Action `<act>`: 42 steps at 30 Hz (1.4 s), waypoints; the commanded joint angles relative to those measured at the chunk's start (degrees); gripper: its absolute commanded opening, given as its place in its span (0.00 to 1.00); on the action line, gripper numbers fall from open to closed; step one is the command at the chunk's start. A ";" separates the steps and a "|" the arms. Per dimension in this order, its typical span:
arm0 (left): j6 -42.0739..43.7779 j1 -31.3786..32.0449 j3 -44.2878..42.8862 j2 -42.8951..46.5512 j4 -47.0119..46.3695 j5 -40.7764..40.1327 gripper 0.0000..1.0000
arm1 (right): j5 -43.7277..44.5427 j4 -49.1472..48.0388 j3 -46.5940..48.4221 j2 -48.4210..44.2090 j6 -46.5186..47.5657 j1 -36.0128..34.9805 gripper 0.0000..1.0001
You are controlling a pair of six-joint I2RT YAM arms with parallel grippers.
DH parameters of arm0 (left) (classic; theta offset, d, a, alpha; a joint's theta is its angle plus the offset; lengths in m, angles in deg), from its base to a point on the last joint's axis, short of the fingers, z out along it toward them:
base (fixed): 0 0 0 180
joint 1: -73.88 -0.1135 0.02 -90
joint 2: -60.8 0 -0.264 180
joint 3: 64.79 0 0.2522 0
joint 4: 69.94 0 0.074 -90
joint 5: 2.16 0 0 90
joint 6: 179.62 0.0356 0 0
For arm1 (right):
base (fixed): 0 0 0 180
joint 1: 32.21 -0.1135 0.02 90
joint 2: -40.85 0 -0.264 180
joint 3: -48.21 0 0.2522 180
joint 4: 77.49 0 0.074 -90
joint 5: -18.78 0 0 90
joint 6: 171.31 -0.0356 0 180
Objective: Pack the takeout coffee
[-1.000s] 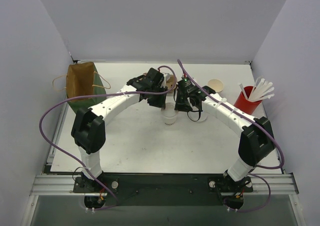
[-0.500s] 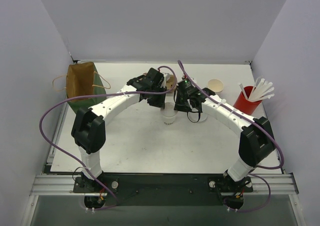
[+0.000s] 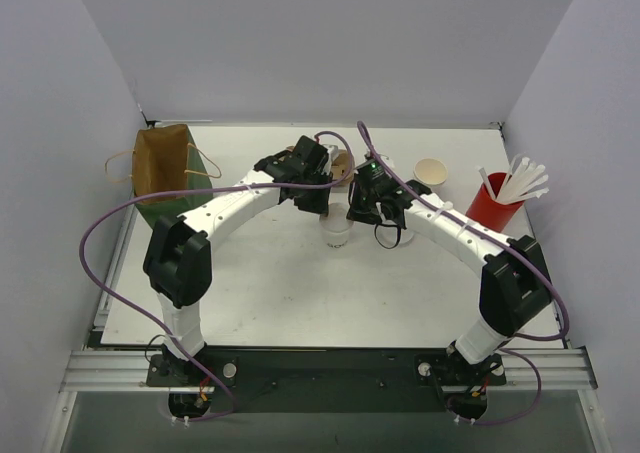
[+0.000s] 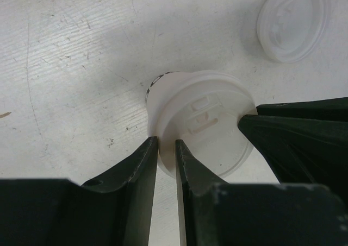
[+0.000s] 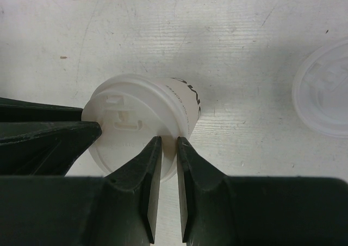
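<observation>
The takeout coffee (image 3: 337, 232) stands upright mid-table, a small white paper cup (image 5: 182, 102) with its flat white lid (image 4: 209, 121) on top. My left gripper (image 4: 166, 145) reaches it from the left, its jaws closed narrowly on the lid's rim. From the opposite side my right gripper (image 5: 168, 143) pinches the rim of the same lid (image 5: 128, 129). Each wrist view shows the other gripper's dark finger touching the lid's far edge. In the top view the left gripper (image 3: 322, 211) and the right gripper (image 3: 356, 214) flank the cup and leave most of it in view.
A green paper bag (image 3: 165, 168) with a brown inside stands open at the far left. A white cup with a tan inside (image 3: 431, 171) and a red cup of white straws (image 3: 493, 205) sit at the right. A spare clear lid (image 4: 293, 20) lies beside the coffee.
The right gripper has barely moved, still at the cup's lid. Both grippers' jaws have narrowed on the rim. The cup has barely moved.
</observation>
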 commanded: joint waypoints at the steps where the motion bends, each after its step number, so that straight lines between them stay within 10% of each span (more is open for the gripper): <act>1: -0.59 0.10 3.05 -1.24 -0.74 -1.42 0.29 | 0.26 4.78 -5.17 3.45 -0.77 -0.46 0.13; 42: 3.46 0.10 -5.64 -2.30 3.12 -1.33 0.40 | 0.52 5.12 -1.58 -1.91 -3.76 -2.74 0.26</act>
